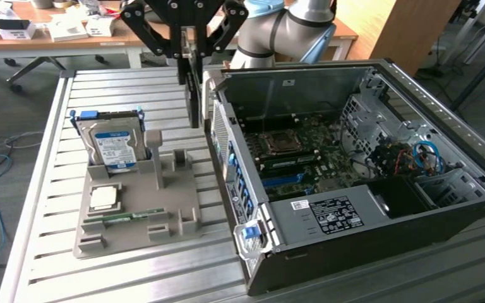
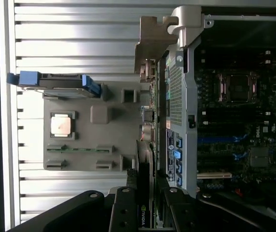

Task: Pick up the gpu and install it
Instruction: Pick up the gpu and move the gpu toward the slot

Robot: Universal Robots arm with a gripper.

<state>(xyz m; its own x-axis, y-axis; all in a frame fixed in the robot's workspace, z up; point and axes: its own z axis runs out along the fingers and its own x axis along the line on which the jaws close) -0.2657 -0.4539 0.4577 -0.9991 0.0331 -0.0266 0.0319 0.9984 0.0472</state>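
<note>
My gripper (image 1: 190, 55) is shut on the gpu (image 1: 194, 95), a thin dark card that hangs edge-on below the fingers, clear of the table. It hovers between the grey holder and the open computer case (image 1: 225, 145), close to the case's rear panel. In the wrist view the gpu (image 2: 145, 164) runs edge-on away from my gripper (image 2: 147, 215), and its silver end bracket (image 2: 152, 43) is at the far end. It lies alongside the case's rear panel (image 2: 176, 96). The motherboard (image 1: 293, 151) lies exposed inside the case.
On the slatted metal table (image 1: 124, 88), a grey holder (image 1: 171, 208) carries a blue-labelled hard drive (image 1: 112, 142), a processor chip (image 1: 103, 197) and a green memory stick (image 1: 124, 218). Desks with boxes stand behind the table. Cables lie on the floor at the exterior view's left.
</note>
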